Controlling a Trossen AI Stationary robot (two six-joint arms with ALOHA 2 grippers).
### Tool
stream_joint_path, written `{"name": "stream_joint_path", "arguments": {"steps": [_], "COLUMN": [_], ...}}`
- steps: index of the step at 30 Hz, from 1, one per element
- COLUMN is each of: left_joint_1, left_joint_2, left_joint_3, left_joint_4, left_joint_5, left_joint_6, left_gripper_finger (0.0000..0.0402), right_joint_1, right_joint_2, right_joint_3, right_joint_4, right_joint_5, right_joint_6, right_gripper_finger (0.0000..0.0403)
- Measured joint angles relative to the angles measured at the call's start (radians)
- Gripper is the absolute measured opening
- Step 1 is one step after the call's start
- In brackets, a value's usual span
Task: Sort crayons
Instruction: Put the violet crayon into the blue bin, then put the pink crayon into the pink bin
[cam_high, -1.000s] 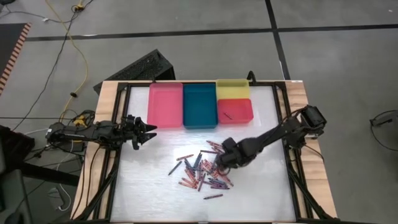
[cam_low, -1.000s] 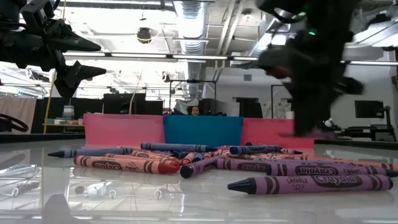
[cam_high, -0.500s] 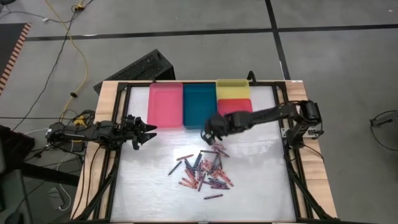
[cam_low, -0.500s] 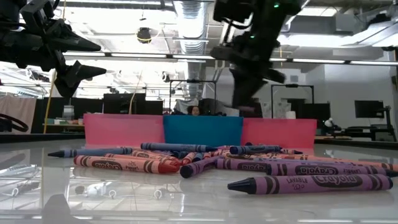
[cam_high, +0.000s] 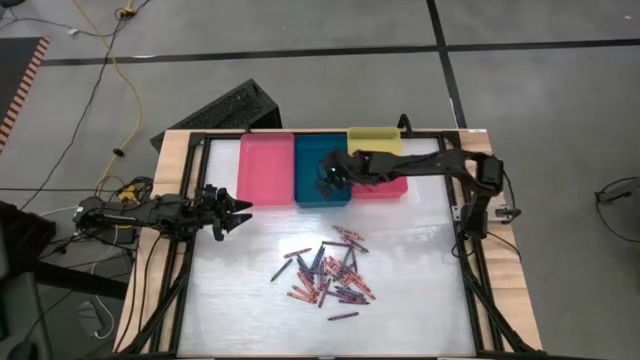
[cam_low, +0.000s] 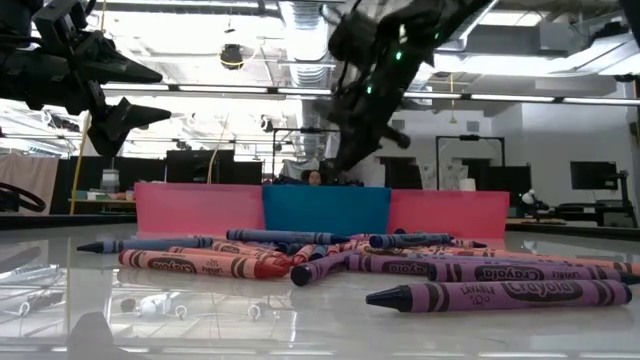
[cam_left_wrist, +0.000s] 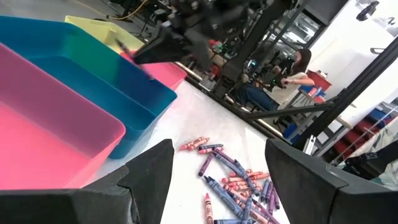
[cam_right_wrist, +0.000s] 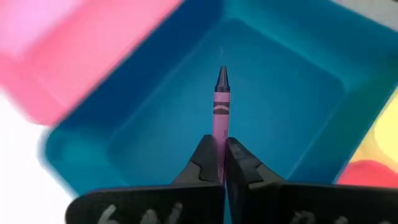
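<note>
"Crayola" on the wrappers of the purple crayons nearest the low camera.

The scene is lit evenly from above; in the low view, long ceiling strip lamps are seen glowing white. Their light is mirrored as pale glare on the glossy white table top. The dark right gripper is smeared by blur there. In the right wrist view, the pink plastic tray is rendered soft and out of focus.
</note>
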Motion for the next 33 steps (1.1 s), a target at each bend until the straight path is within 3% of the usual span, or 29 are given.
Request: {"name": "stream_joint_path", "arguments": {"steps": [6, 17, 28, 33], "left_joint_1": [0.0, 0.0, 0.0, 0.0], "left_joint_2": [0.011, 0.032, 0.037, 0.037], "left_joint_3": [0.0, 0.0, 0.0, 0.0], "left_joint_4": [0.0, 0.002, 0.004, 0.004], "left_joint_5": [0.001, -0.012, -0.024, -0.024], "left_joint_6": [-0.001, -0.002, -0.003, -0.011], "left_gripper_finger": [0.0245, 0.0245, 0.0245, 0.0245], "right_joint_1": [-0.046, -0.051, -0.043, -0.038], "right_joint_2": [0.106, 0.175, 0.177, 0.147], "right_joint_3": [0.013, 0.081, 0.086, 0.085], "right_joint_4": [0.045, -0.008, -0.048, -0.055], "right_joint_5": [-0.074, -0.082, -0.131, -0.157], "right_joint_6": [-0.023, -0.153, -0.254, -0.255], "right_gripper_finger": [0.0012, 0.0015, 0.0093, 0.0106]}}
